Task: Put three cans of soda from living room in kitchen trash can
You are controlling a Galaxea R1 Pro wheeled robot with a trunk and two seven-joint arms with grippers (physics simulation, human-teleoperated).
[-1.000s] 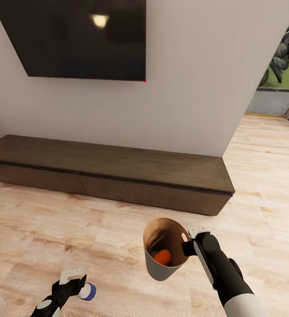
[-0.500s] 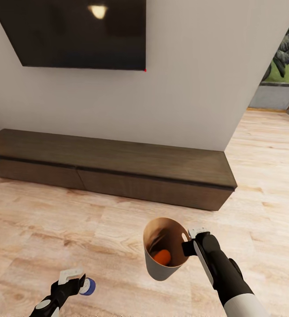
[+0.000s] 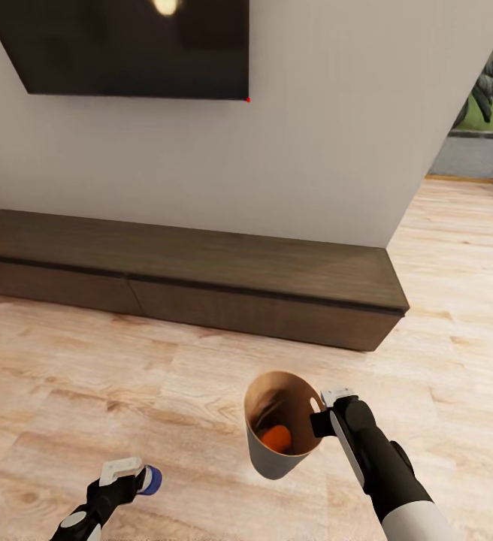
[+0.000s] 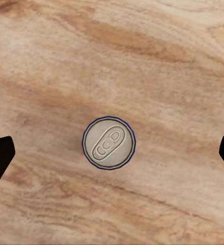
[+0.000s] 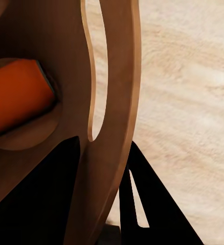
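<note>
Head view: right gripper clamped on rim of tash can containing an orange can; left gripper spread wide, blue can upright on floor directly beneath, centred between fingertips.

Lying underfoot, light wood plank floor; sitting against plain pale wall, long low dark-brown wooden cabinet; hanging above, black flat screen.

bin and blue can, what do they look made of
The bin: probably matte plastic or card, pale grey outside, tan inside, with no shine; hard to say which. The blue can: likely metal, given its silver, embossed pull-tab top and thin blue rim.
</note>
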